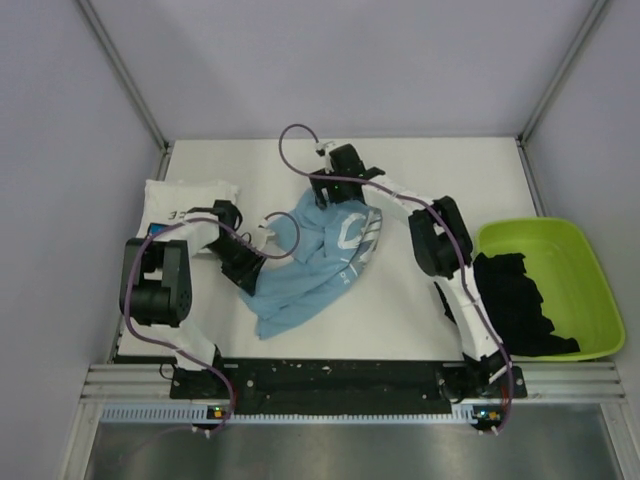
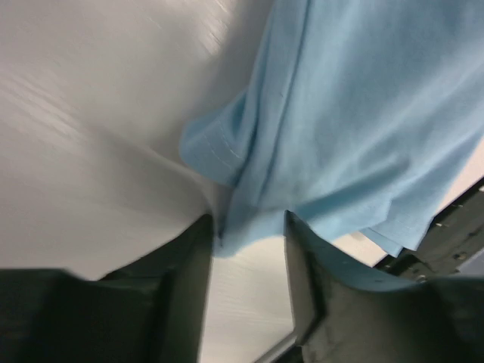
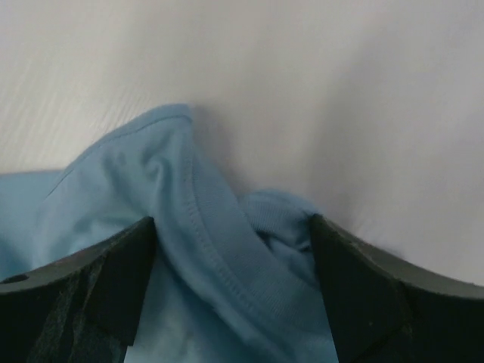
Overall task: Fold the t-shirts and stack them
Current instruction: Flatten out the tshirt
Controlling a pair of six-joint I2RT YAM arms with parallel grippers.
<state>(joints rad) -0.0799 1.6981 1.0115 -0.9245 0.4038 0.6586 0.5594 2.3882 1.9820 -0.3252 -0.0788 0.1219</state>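
The light blue t-shirt (image 1: 315, 260) lies crumpled at mid table, its white print partly showing. My left gripper (image 1: 262, 235) is at its left edge. In the left wrist view its jaws (image 2: 249, 219) stand apart, with a fold of the blue cloth (image 2: 355, 113) reaching between the tips. My right gripper (image 1: 325, 195) is at the shirt's far edge. It is open (image 3: 233, 223) and straddles the blue collar (image 3: 227, 257). A folded white t-shirt (image 1: 185, 205) lies at the left. The black t-shirt (image 1: 520, 305) lies in the bin.
The lime-green bin (image 1: 590, 270) sits at the right near the table's front edge. Purple cables loop above both arms. The table's front rail (image 1: 350, 380) runs along the bottom.
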